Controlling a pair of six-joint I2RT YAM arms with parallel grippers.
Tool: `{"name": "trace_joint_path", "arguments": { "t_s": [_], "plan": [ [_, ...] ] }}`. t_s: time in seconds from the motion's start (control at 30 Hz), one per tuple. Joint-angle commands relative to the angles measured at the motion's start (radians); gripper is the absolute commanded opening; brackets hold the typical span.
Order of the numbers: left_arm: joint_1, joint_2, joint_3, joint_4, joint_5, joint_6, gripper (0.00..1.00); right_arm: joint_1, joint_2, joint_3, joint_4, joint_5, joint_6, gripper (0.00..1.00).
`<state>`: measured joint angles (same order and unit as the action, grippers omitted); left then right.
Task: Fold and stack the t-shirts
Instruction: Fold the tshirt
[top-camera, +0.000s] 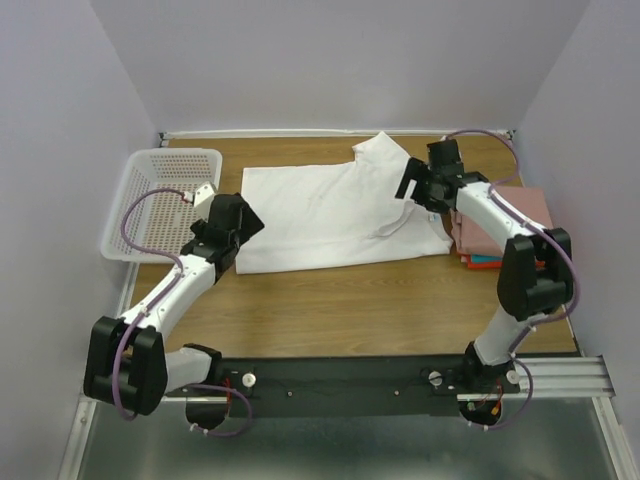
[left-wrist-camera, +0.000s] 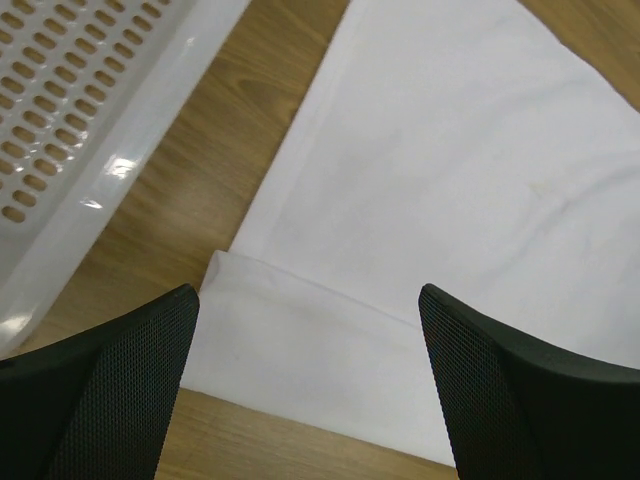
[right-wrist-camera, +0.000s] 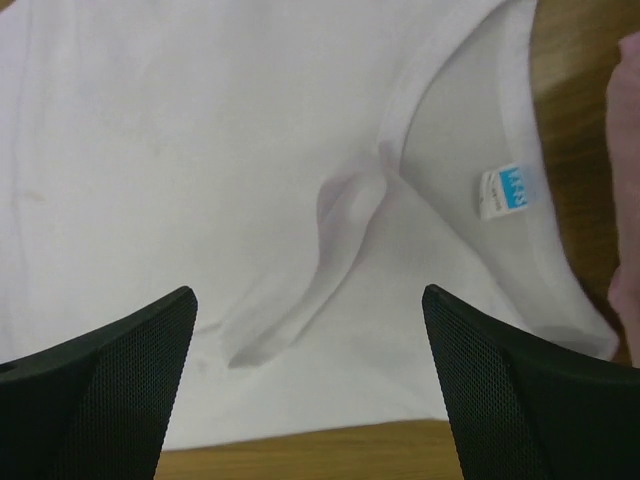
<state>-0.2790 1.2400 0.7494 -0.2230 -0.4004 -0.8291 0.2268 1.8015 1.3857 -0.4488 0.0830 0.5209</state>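
Note:
A white t-shirt (top-camera: 330, 215) lies spread on the wooden table, its near long edge folded over and a sleeve sticking out at the back. My left gripper (top-camera: 232, 228) hovers open over its left hem (left-wrist-camera: 300, 350), nothing between the fingers (left-wrist-camera: 110, 390). My right gripper (top-camera: 420, 185) is open above the collar end, where a raised crease (right-wrist-camera: 330, 260) and a blue neck label (right-wrist-camera: 508, 190) show. A folded dusty pink t-shirt (top-camera: 520, 215) tops a small stack at the right, with red-orange and blue edges (top-camera: 482, 262) beneath it.
A white perforated plastic basket (top-camera: 160, 200) stands at the left, close to the shirt's hem (left-wrist-camera: 80, 120). Bare wood table (top-camera: 380, 310) runs along the front. Grey walls enclose the back and both sides.

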Motion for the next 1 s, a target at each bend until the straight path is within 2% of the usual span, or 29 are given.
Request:
{"name": "trace_joint_path", "arguments": {
  "t_s": [0.0,0.13,0.37,0.7,0.97],
  "plan": [
    [-0.029,-0.063,-0.051,0.083,0.161,0.079,0.98,-0.003,-0.125,-0.161,0.031,-0.179,-0.001,1.00],
    [-0.049,-0.073,-0.074,0.128,0.225,0.094,0.98,0.011,-0.153,-0.299,0.120,-0.320,0.002,1.00],
    [-0.075,-0.100,-0.091,0.140,0.222,0.117,0.98,0.063,-0.053,-0.287,0.176,-0.321,0.013,1.00],
    [-0.075,-0.126,-0.125,0.125,0.204,0.123,0.98,0.082,0.084,-0.162,0.220,-0.318,0.022,1.00],
    [-0.075,-0.108,-0.127,0.126,0.207,0.124,0.98,0.095,0.235,0.059,0.223,-0.301,0.044,1.00]
  ]
}}
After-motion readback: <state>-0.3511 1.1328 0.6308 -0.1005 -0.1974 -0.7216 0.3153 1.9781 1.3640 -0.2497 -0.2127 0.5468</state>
